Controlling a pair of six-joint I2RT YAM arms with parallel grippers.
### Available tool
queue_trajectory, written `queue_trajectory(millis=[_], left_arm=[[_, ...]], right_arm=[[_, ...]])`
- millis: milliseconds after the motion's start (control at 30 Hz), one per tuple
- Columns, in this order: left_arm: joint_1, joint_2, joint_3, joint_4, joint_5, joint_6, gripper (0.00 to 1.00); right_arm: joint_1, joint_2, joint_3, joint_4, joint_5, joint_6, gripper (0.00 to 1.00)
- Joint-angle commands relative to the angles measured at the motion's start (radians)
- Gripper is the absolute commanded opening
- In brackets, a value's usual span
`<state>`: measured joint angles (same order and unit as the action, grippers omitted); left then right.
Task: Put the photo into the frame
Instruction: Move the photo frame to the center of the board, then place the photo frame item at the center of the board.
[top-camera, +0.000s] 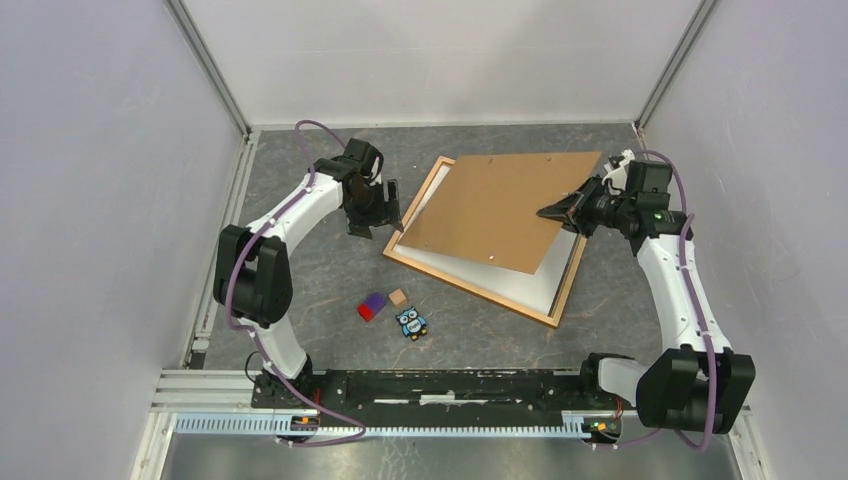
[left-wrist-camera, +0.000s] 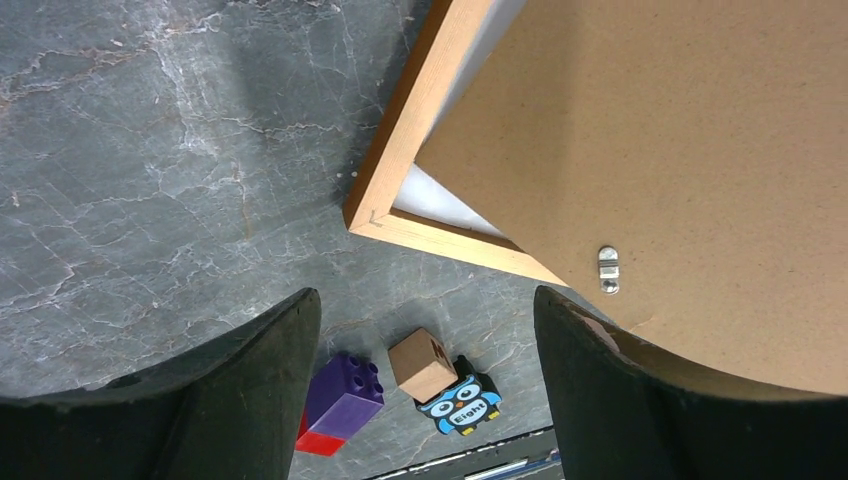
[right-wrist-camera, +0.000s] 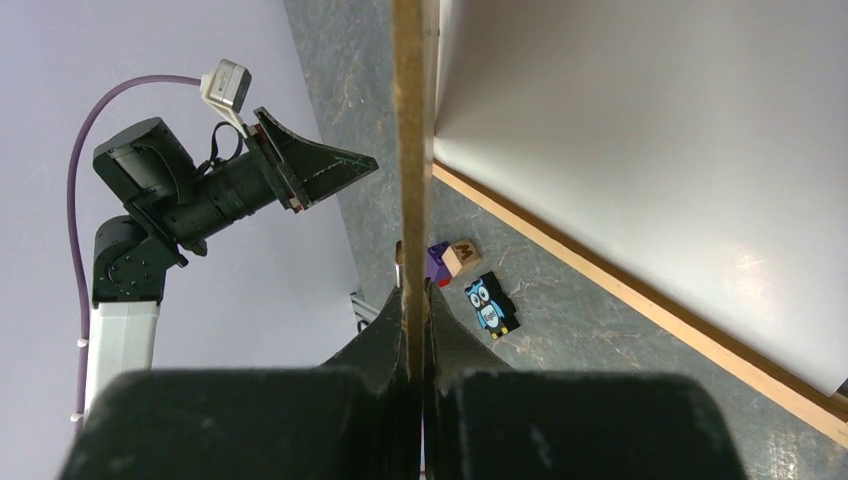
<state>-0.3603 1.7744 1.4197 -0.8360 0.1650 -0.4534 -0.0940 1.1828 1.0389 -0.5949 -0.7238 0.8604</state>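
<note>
Frame (left-wrist-camera: 400, 130) beside left end effector (left-wrist-camera: 428, 300); photo (left-wrist-camera: 430, 200) apparently inside, under board (left-wrist-camera: 650, 150).

You're looking at a frame (top-camera: 470, 290) of light-orange wood, its moulding showing a smooth satin finish. The backing board (top-camera: 500, 205) is reading as matt brown fibreboard, with a shiny metal hanger (left-wrist-camera: 608, 270) on it. The white back of the photo (top-camera: 500, 280) is catching a soft sheen. The table (top-camera: 320, 270) is showing a dark, marbled, stone-like surface. The purple brick (top-camera: 373, 303) is looking like glossy plastic, the cube (top-camera: 398, 296) beside it like bare wood.
</note>
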Motion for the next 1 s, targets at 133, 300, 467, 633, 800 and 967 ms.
queue_trajectory(millis=[133, 300, 467, 633, 800, 967], left_arm=[[0.000, -0.049, -0.006, 0.026, 0.027, 0.061, 0.85], [0.001, -0.048, -0.008, 0.029, 0.031, 0.061, 0.85], [0.000, -0.040, -0.017, 0.041, 0.046, 0.052, 0.85], [0.000, -0.010, -0.020, 0.046, 0.072, 0.045, 0.85], [0.029, 0.018, -0.023, 0.095, 0.136, 0.028, 0.88], [0.105, 0.081, 0.000, 0.174, 0.268, -0.062, 0.90]], right_arm=[[0.003, 0.001, 0.002, 0.089, -0.112, -0.002, 0.00], [0.020, 0.025, -0.025, 0.127, -0.140, -0.001, 0.00], [0.025, 0.039, -0.028, 0.135, -0.144, -0.015, 0.00], [0.025, 0.061, -0.034, 0.131, -0.140, -0.030, 0.00], [0.025, 0.070, -0.051, 0.151, -0.156, -0.045, 0.00], [0.025, 0.104, -0.055, 0.175, -0.180, -0.122, 0.03]])
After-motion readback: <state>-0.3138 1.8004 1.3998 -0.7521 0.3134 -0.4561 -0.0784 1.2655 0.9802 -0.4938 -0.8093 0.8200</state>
